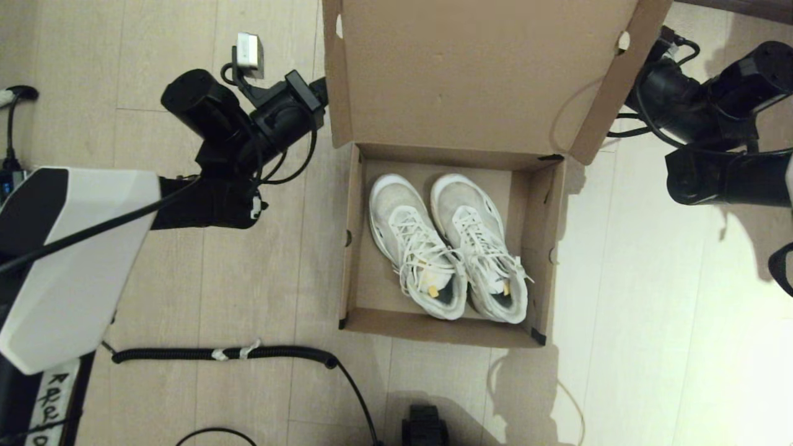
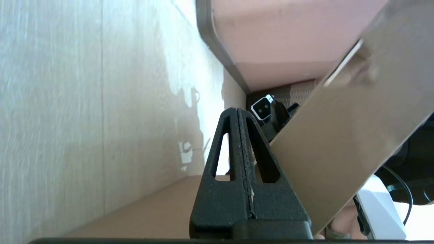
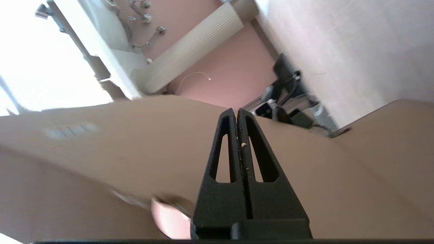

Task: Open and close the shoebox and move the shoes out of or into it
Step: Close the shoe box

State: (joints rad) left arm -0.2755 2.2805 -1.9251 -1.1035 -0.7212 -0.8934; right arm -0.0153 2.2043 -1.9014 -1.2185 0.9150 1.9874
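Observation:
The brown cardboard shoebox sits on the floor with its lid swung up and back. Inside, the two white lace-up shoes lie side by side, toes toward the lid. My left arm reaches to the lid's left side flap. In the left wrist view the left gripper is shut and empty, right beside the lid. My right arm is at the lid's right edge, its fingers hidden there. The right gripper is shut and empty against the lid's outer face.
A coiled black cable lies on the wooden floor in front of the box, left of it. A black object sits at the near edge. A cable and plug lie at the far left.

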